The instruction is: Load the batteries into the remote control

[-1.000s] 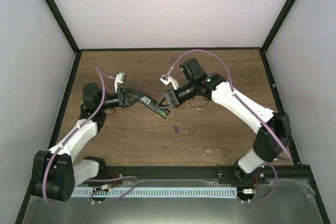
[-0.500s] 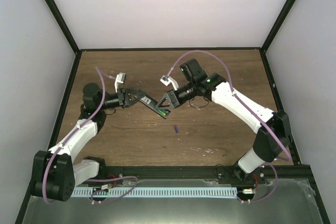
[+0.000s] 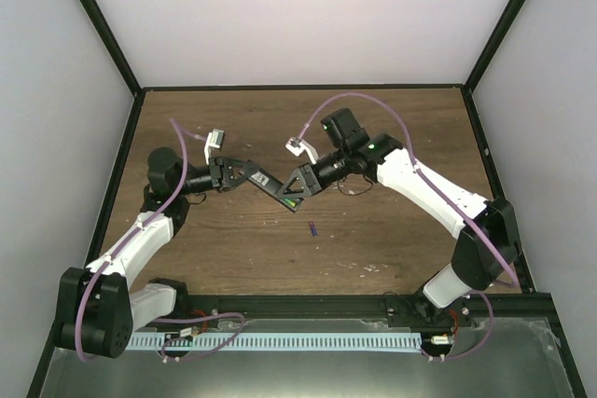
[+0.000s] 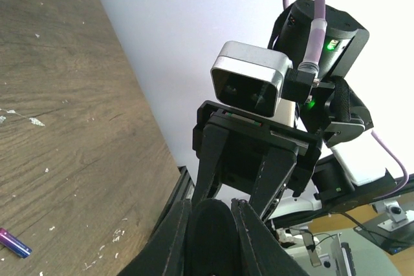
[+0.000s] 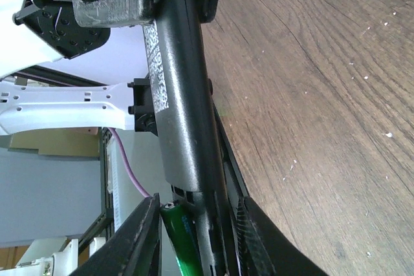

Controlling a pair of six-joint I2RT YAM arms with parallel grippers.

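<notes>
remote control [image 5: 184,114]: it appears lifted off the surface [image 3: 392,137], spanning the gap between your two arms. one end is in the left jaws and the other reaches into the right jaws.
left jaws: fully closed on the remote control's end. in the left wrist view the black body sits wedged between the two fingers.
right jaws: nearly closed. they appear to pinch the green battery [image 5: 180,240], with the remote control's end pressed alongside it. you cannot tell from these views how firm that pinch is.
purple battery [image 3: 312,228]: loose on the surface, on the near side of the remote control, apart from both arms.
handling, remote control: stiff, light, smooth plastic. held by one end, it will likely pivot if you push across it, so press along its length.
handling, batteries: tiny, hard, round and slick. they probably roll, or squirt out of a pinch. take hold across the middle of the barrel and leave the ends free.
risk: a skewed push may pop the green battery out.
</notes>
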